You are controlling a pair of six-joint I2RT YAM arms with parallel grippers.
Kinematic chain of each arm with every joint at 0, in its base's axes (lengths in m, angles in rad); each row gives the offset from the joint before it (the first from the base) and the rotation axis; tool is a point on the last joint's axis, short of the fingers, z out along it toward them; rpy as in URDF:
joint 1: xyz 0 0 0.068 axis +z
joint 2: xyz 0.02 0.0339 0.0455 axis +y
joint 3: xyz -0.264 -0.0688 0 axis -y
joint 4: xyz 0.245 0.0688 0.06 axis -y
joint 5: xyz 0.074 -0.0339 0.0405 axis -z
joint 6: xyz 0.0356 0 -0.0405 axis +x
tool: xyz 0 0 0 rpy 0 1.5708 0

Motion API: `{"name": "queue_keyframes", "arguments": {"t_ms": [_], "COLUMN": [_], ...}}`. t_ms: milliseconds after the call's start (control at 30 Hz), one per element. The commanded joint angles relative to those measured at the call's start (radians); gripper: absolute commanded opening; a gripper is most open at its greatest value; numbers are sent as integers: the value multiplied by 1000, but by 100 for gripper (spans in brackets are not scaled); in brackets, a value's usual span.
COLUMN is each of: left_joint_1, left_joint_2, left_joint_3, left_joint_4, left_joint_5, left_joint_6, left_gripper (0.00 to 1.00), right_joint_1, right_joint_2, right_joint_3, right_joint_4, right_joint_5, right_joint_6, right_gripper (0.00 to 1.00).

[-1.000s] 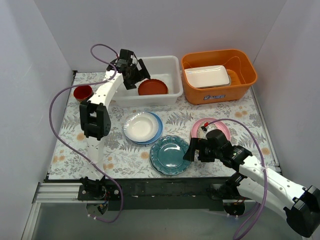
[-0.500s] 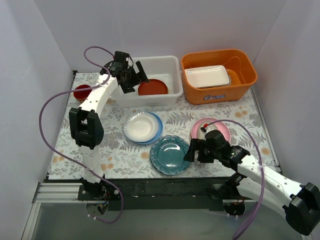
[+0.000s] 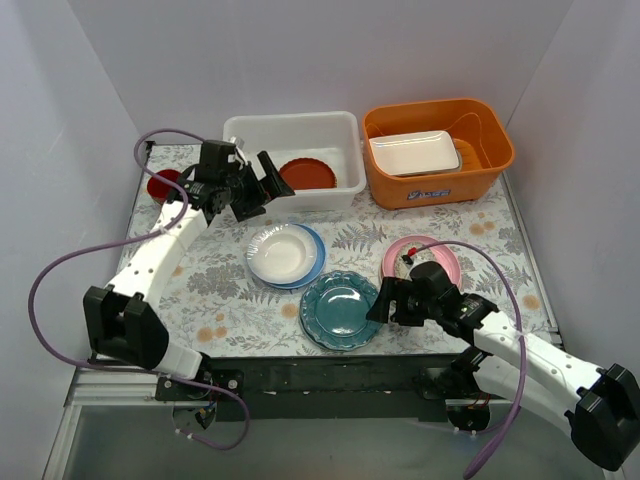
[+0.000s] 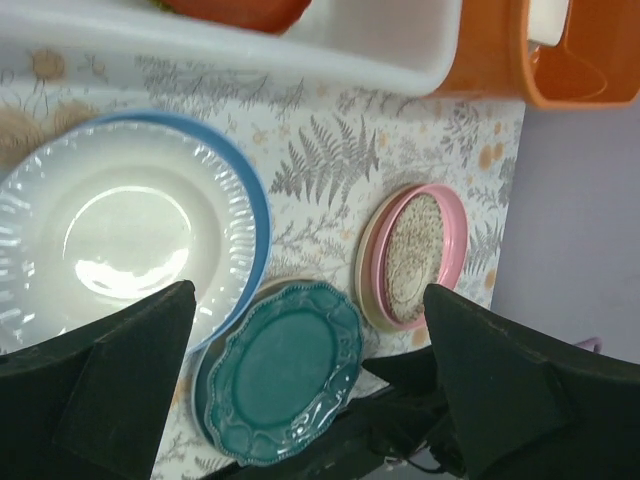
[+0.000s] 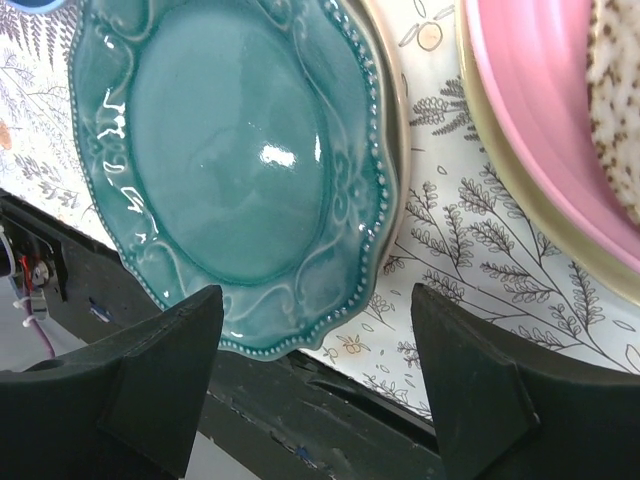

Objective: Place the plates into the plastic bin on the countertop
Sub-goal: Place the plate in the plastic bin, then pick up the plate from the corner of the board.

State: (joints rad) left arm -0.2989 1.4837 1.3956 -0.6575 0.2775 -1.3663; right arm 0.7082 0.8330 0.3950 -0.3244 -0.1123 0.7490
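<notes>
Right gripper: fingers stand wide apart and hold nothing. It sits low over the near edge of the countertop. The near rim of the teal scalloped plate lies directly ahead of the gap, between the two fingers in the wrist view. A yellowish rim shows from beneath that plate. Just past the right-hand finger lies the pink plate, stacked on a yellowish-beige plate, with a speckled plate resting in it.

Left gripper: fingers spread to full width, empty, and raised above the cloth. Below and ahead of it a white plate rests on a light blue plate; beyond these the teal plate comes into its wrist view. Close behind the fingers stands the near wall of the plastic bin, which contains one red plate. The fingers are clear of the wall. A red cup stands beside the wrist, on the side away from the bin. Further off, beyond the bin, an orange tub holds a white tray.
</notes>
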Motion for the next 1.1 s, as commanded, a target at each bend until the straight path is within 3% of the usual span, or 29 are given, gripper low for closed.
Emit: {"name": "queue_keyframes", "arguments": {"t_ms": [0, 367, 533, 800, 1067], "left_joint_1": [-12, -58, -100, -223, -259], "left_joint_2": [-109, -342, -372, -327, -332], "left_joint_3": [-139, -493, -604, -644, -720], "left_joint_4": [24, 81, 119, 165, 199], "left_joint_5": [35, 61, 63, 22, 15], "left_joint_6": [-30, -139, -175, -235, -267], "left_gripper": [98, 98, 98, 98, 98], "right_joint_1": [-4, -7, -7, -6, -9], "right_joint_2": [-37, -15, -2, -29, -158], "right_joint_3": [-36, -61, -61, -90, -278], "right_joint_4": [73, 148, 159, 186, 315], "right_joint_5": [-18, -78, -79, -84, -93], "right_joint_6": [38, 73, 75, 110, 254], "right_gripper": [82, 69, 67, 63, 62]}}
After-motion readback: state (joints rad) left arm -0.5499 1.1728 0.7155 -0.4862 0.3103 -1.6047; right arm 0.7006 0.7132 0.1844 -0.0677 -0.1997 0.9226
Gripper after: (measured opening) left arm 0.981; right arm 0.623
